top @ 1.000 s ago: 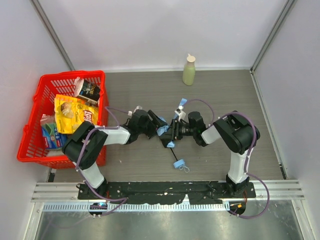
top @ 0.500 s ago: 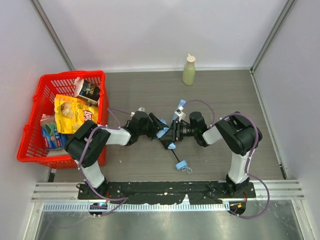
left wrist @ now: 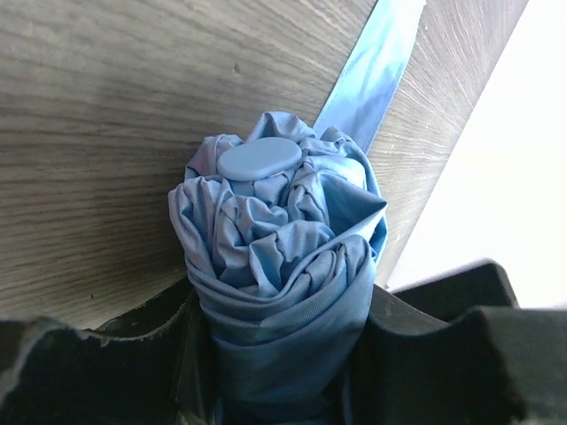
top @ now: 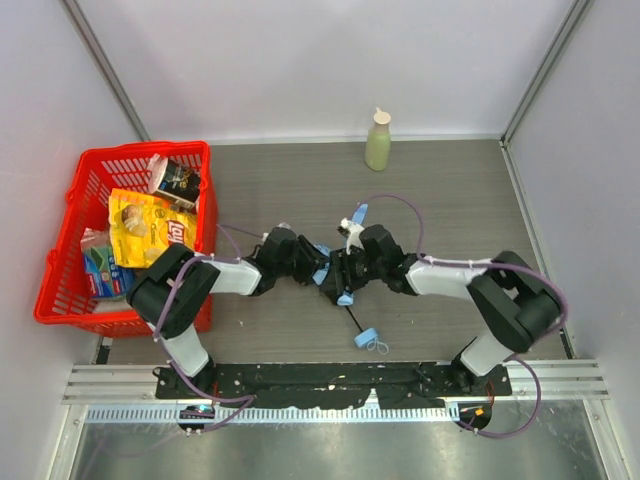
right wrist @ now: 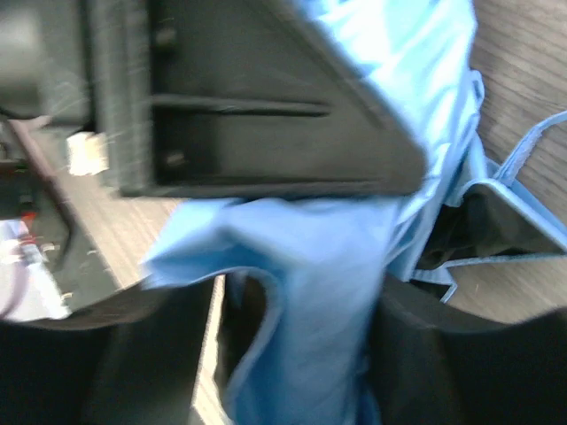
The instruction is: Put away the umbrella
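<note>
The sky-blue umbrella lies folded in the middle of the table. Its thin black shaft runs toward me to the small handle, and its strap trails off behind. My left gripper comes in from the left. In the left wrist view its fingers press on both sides of the rolled fabric, so it is shut on the umbrella's capped end. My right gripper meets it from the right. Blurred blue fabric hangs between its fingers, with a dark gap on one side.
A red basket full of snack packs stands at the left, close to the left arm's elbow. A pale green bottle stands upright at the back wall. White walls close in the back and both sides.
My left jaws have narrowed onto the rolled fabric. The right arm's elbow has swung out to the right and its gripper has shifted slightly toward me. The handle has slid slightly toward me.
</note>
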Tool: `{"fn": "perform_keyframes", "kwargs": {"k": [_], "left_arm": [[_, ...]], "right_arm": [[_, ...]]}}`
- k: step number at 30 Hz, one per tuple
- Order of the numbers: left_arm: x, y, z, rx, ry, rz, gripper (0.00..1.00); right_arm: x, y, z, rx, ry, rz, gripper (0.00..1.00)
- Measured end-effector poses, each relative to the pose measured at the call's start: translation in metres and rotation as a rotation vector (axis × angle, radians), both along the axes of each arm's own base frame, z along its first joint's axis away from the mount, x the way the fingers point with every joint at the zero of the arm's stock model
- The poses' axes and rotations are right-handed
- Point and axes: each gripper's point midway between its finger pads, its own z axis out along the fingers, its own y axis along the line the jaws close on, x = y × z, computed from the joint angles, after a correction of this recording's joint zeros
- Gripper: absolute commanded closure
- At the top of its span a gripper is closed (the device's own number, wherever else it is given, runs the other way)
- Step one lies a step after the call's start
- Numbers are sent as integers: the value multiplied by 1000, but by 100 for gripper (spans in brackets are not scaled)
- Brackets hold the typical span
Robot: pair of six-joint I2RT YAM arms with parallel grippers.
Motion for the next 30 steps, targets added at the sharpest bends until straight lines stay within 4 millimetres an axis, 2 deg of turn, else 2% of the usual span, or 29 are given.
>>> {"fn": "perform_keyframes", "kwargs": {"k": [3, 10, 16, 18, 19, 20, 21, 22, 25, 28, 30], "left_arm": [[-4, -3, -2, -18, 51, 2, 100], [-8, -7, -4, -14, 162, 10, 100], [-10, -4, -5, 18, 215, 29, 100], [-10, -3, -5, 30, 228, 35, 100], [-10, -3, -5, 35, 232, 37, 100], [-10, -3, -5, 41, 236, 39, 100], [-10, -3, -5, 45, 239, 43, 100], [-11, -2, -6, 51, 242, 44, 100], [-11, -1, -7, 63, 241, 46, 100], [-10, 2, -6, 78, 230, 53, 72], [-10, 6, -6, 88, 216, 64, 55]], "right_arm": [[-9, 2, 9, -136, -179, -2, 23], [-12, -5, 0, -527, -545, 4, 22], [5, -12, -1, -790, -754, -61, 32], [12, -14, 3, -841, -798, -87, 39], [14, -14, 3, -853, -808, -91, 52], [16, -13, 4, -862, -816, -93, 70], [16, -12, 4, -867, -821, -88, 81], [16, -12, 3, -875, -827, -81, 99], [16, -12, 3, -882, -832, -76, 99], [17, -10, 1, -855, -813, -74, 99], [17, -6, 0, -774, -781, -74, 99]]}}
